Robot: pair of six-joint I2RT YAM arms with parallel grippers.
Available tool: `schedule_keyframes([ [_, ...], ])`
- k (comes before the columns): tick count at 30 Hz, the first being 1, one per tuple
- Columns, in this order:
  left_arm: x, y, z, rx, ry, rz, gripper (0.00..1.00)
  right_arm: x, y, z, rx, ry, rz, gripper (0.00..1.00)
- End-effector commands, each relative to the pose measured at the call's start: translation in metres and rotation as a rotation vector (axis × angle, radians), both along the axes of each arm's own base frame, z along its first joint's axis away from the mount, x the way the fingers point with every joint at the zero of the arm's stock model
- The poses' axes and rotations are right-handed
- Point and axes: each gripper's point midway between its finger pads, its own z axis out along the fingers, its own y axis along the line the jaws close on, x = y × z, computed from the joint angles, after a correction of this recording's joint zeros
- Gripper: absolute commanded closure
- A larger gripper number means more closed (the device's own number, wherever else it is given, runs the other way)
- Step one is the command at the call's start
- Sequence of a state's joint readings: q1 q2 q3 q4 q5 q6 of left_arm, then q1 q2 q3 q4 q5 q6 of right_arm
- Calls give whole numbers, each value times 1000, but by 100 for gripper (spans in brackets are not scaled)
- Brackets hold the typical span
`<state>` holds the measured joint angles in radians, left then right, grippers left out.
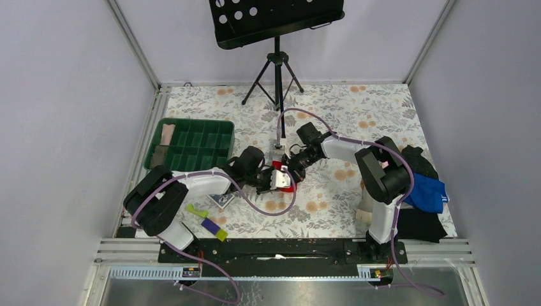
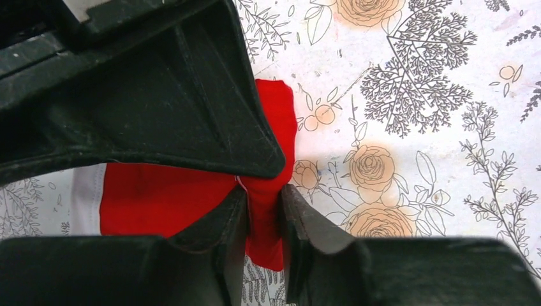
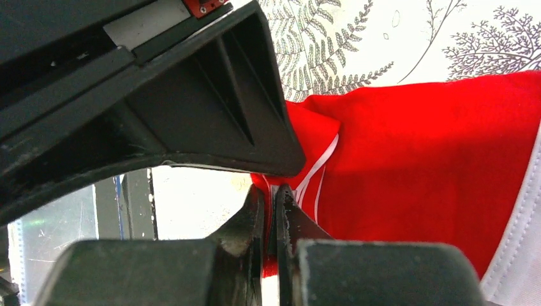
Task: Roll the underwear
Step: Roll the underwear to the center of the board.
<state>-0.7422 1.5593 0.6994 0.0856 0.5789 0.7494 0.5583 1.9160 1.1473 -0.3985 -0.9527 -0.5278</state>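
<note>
Underwear [image 1: 284, 182] lies mid-frame between the hands. Left hand [image 2: 263, 191] narrowly parted, pinching a red fold; right hand [image 3: 273, 194] clamped on its edge.

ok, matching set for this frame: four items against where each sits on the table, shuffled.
Items:
1. underwear
2. green tray
3. blue garment
4. music stand

Places:
a. far end, middle
b. centre
c. left side
d. right edge

Pairs: 1-b, 2-c, 3-d, 4-a
</note>
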Motion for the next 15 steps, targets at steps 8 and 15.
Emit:
schedule_keyframes([
  [8,-6,-21,20,-30,71,-73,100,15,-18,33,-50,7,-75,48],
  [15,-24,-18,10,65,282,-83,100,28,-39,32,-94,19,-196,43],
])
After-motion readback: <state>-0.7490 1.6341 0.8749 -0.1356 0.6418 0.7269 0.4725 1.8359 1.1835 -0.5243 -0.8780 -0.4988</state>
